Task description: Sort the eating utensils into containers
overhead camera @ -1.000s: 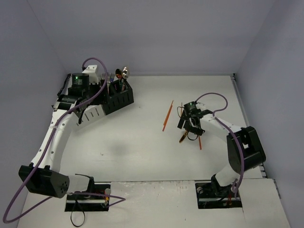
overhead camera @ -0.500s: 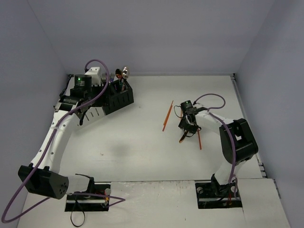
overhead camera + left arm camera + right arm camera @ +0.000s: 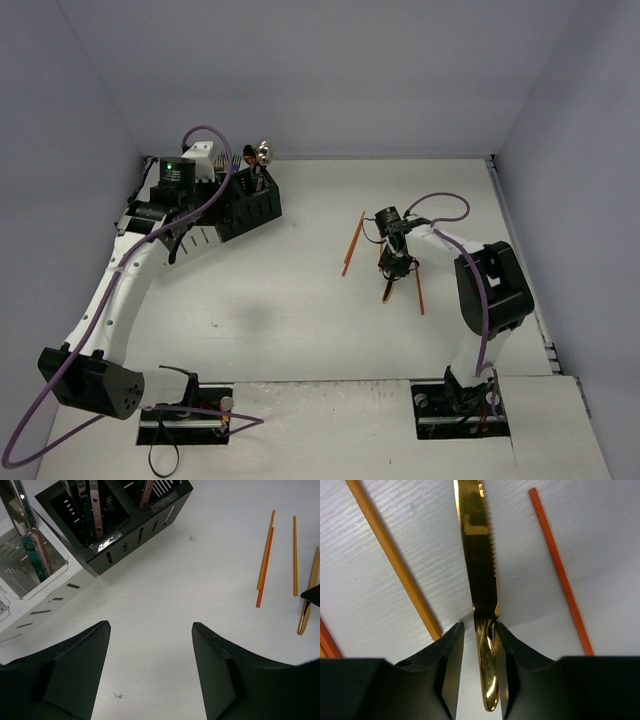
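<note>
A gold knife (image 3: 479, 555) lies flat on the table with its handle between the fingers of my right gripper (image 3: 479, 627). The jaws have closed in around the handle. One finger touches it and a thin gap shows at the other. Orange sticks (image 3: 395, 560) (image 3: 560, 570) lie on either side of the knife. In the top view my right gripper (image 3: 393, 268) is at centre right. My left gripper (image 3: 150, 625) hovers open over bare table next to the black caddy (image 3: 130, 540) and white caddy (image 3: 45, 605), both holding upright utensils.
The two caddies (image 3: 250, 205) (image 3: 195, 238) stand at the back left near the wall. Orange sticks (image 3: 352, 243) (image 3: 418, 290) lie loose on either side of the right gripper. Grey walls close in the table on three sides.
My right gripper has moved back and left onto the knife, and its jaws have narrowed from wide open to nearly shut around the handle. The left arm has barely moved.
</note>
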`<state>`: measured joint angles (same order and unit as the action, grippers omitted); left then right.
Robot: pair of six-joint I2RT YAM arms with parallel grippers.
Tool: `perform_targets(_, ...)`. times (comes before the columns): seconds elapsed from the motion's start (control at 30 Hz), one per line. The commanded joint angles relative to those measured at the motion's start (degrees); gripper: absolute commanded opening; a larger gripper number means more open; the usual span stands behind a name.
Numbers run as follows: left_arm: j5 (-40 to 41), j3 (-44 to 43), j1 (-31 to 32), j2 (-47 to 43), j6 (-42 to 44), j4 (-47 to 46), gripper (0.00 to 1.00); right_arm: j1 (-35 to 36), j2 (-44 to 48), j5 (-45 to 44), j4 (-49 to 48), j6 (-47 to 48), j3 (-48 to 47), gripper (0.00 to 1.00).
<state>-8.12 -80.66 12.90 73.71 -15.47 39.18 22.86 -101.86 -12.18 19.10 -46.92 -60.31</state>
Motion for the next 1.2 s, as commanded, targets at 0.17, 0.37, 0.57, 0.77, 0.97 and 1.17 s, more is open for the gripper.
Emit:
perform_targets(0.17, -1.8, -1.6, 1.2, -2.1, -1.5, -1.6, 0.63, 0.8, -4.8, 0.1, 4.0, -0.6, 0.6, 0.00)
perform_targets(0.37, -5.3, -3.1, 4.2, -1.1, -3.1, -2.3, 0.63, 1.0, 1.8, -5.0, 3.8, 4.0, -1.2, 0.00)
perform_targets(0.57, -11.0, -2.6, 7.5, 0.1, -7.2, -8.0, 0.63, 3.0, 11.3, -6.6, -0.4, 11.1, -1.0, 0.00)
perform_targets(0.77, -17.3, -0.4, 10.9, 1.8, -14.9, -18.9, 0.63, 10.9, 22.8, -6.2, -9.3, 21.2, 1.3, 0.00)
perform_targets(0.97, -18.0, 0.6, 16.2, 5.1, -20.0, -29.7, 0.63, 15.0, 33.7, 3.4, -21.9, 29.4, 5.8, 0.00)
perform_targets(1.17, -16.9, -0.9, 21.6, 9.4, -22.5, -35.7, 0.63, 17.0, 37.3, 10.2, -24.6, 34.0, 2.8, 0.00)
